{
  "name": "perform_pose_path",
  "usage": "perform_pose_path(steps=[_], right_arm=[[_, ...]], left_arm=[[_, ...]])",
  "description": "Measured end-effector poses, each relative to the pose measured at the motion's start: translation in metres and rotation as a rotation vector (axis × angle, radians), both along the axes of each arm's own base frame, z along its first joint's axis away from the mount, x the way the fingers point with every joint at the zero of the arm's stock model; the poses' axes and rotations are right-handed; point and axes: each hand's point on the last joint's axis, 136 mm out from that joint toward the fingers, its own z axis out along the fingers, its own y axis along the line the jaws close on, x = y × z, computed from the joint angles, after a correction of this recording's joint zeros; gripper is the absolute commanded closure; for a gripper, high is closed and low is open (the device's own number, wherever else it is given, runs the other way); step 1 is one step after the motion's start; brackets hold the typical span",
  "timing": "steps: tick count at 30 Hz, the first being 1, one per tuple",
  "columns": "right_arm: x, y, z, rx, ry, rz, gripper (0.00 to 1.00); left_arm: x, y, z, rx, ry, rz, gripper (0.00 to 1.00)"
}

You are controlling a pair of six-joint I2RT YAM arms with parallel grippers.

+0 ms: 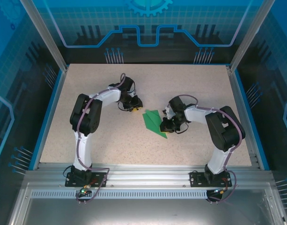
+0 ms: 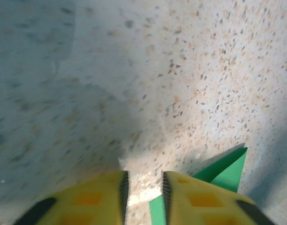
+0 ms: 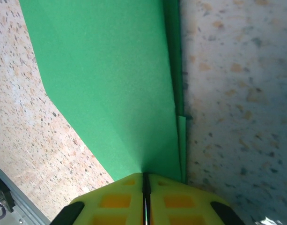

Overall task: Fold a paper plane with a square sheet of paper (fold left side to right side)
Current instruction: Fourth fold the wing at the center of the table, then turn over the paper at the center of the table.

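Observation:
The square sheet of paper [image 1: 151, 122] lies near the middle of the table, bright green and folded into a pointed, layered shape. My right gripper [image 1: 165, 125] is at its near right end. In the right wrist view the yellow jaws of my right gripper [image 3: 144, 177] are pressed together on the edge of the green sheet [image 3: 110, 84], whose creased layers run away from the tips. My left gripper [image 1: 135, 106] hovers just beyond the paper's far left corner. The left gripper [image 2: 144, 185] is open, with speckled table between its fingers and a green corner [image 2: 226, 169] to the right.
The speckled beige table [image 1: 110, 140] has a blue rim and a metal rail along its near edge [image 1: 143, 168]. Blue patterned panels stand behind and at both sides. Both arms bend inward over the centre, with bare surface to the left, right and back.

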Motion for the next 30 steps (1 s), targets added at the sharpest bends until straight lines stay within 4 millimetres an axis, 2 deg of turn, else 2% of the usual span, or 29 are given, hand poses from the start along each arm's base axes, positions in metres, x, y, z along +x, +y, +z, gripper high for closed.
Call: perform_pose_path(steps=[2, 5, 8, 10, 13, 16, 18, 22, 24, 30], right_arm=[[-0.001, -0.002, 0.006, -0.007, -0.015, 0.005, 0.80], [0.004, -0.004, 0.027, -0.002, -0.087, 0.013, 0.69], [0.013, -0.008, 0.056, 0.022, -0.191, 0.005, 0.62], [0.019, -0.016, 0.072, 0.036, -0.254, -0.018, 0.55], [0.024, -0.032, 0.079, 0.046, -0.292, -0.073, 0.51], [0.023, -0.047, 0.069, 0.040, -0.279, -0.120, 0.51], [0.018, -0.052, 0.062, 0.032, -0.255, -0.136, 0.51], [0.012, -0.054, 0.055, 0.036, -0.233, -0.146, 0.51], [0.009, -0.054, 0.054, 0.041, -0.232, -0.147, 0.51], [0.011, -0.063, 0.059, 0.062, -0.250, -0.183, 0.51]], left_arm=[[-0.006, 0.008, 0.014, -0.006, -0.025, 0.013, 0.49], [-0.019, 0.013, 0.042, -0.047, -0.081, 0.034, 0.43], [-0.036, 0.006, 0.061, -0.112, -0.122, 0.033, 0.38], [-0.045, -0.007, 0.065, -0.153, -0.130, 0.021, 0.37], [-0.059, -0.034, 0.060, -0.194, -0.114, -0.018, 0.37], [-0.071, -0.065, 0.051, -0.229, -0.091, -0.064, 0.36], [-0.076, -0.079, 0.039, -0.239, -0.066, -0.084, 0.37], [-0.076, -0.088, 0.008, -0.226, -0.006, -0.076, 0.39], [-0.074, -0.090, 0.000, -0.225, 0.014, -0.066, 0.43], [-0.059, -0.101, 0.008, -0.263, -0.015, -0.068, 0.61]])
